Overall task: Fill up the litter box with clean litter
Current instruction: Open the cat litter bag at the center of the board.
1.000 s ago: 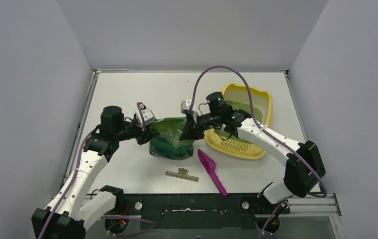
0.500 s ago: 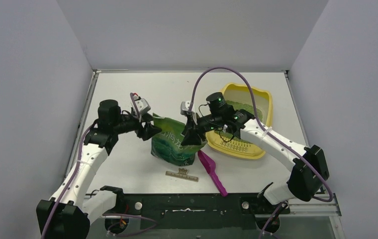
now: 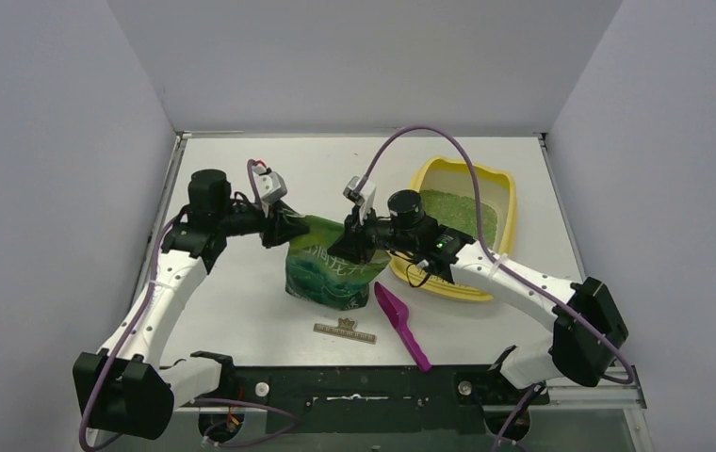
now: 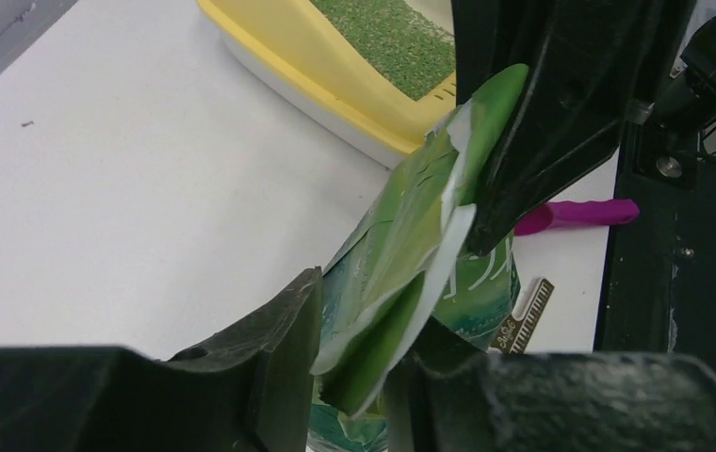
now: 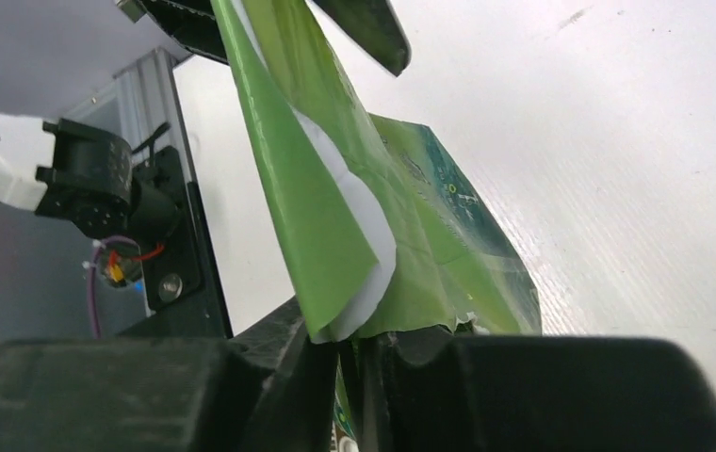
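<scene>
Seemingly to lift it for pouring, left pincer [image 3: 292,229] and right pincer [image 3: 346,249] each pinch the top of the green pouch [image 3: 326,276], upright beside the litter box [image 3: 506,201] holding some clean litter [image 3: 454,215].

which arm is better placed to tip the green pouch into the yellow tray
Probably right: the right tool pinches the glossy green printed pouch at the corner beside the pale yellow plastic litter box; the left tool holds the farther corner.
</scene>
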Available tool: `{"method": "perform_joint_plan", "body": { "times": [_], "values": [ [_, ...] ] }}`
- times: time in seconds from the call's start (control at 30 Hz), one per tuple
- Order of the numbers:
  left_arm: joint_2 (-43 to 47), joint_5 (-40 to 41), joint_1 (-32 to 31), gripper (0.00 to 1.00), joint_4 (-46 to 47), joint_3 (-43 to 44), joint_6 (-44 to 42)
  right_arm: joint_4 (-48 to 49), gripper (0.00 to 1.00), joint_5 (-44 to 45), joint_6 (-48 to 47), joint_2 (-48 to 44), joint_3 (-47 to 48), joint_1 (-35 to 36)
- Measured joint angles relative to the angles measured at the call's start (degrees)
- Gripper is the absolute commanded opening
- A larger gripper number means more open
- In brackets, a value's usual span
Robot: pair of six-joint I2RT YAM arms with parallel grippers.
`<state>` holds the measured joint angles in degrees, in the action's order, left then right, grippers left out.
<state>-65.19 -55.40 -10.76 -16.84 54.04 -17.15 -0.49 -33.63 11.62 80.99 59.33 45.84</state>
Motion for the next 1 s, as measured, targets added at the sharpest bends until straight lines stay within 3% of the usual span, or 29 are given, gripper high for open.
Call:
{"method": "perform_joint_plan", "body": {
  "times": [0.07, 0.2, 0.57, 0.6, 0.73, 0.83, 1.0],
  "values": [
    [-0.4, -1.0, 0.0, 0.0, -0.5, 0.8, -0.3, 3.5, 0.0, 0.5, 3.0, 0.0, -1.3, 0.0],
    [-0.5, -2.8, 0.4, 0.0, -2.5, 2.6, -1.6, 5.7, 0.0, -1.6, 6.0, 0.2, -1.5, -1.1],
    [1.6, -4.5, 2.8, 0.0, -3.3, 2.7, -1.8, 12.8, 0.0, -20.4, 11.2, 3.9, -1.5, -5.0],
    [1.6, -4.8, 3.0, 0.0, -3.3, 2.7, -1.7, 12.9, 0.02, -21.2, 11.3, 3.9, -1.5, -5.2],
    [1.6, -5.4, 3.1, 0.0, -3.2, 2.7, -1.5, 13.3, 0.3, -23.0, 11.5, 3.8, -1.5, -5.9],
    [1.6, -5.8, 3.4, 0.0, -3.2, 2.6, -1.5, 10.4, 0.4, -22.2, 9.0, 2.8, -0.3, -6.2],
    [1.8, -6.3, 3.8, 0.0, -3.1, 1.9, -2.9, -3.7, 0.5, -13.8, -0.8, -1.2, 4.6, -5.6]
  ]
}}
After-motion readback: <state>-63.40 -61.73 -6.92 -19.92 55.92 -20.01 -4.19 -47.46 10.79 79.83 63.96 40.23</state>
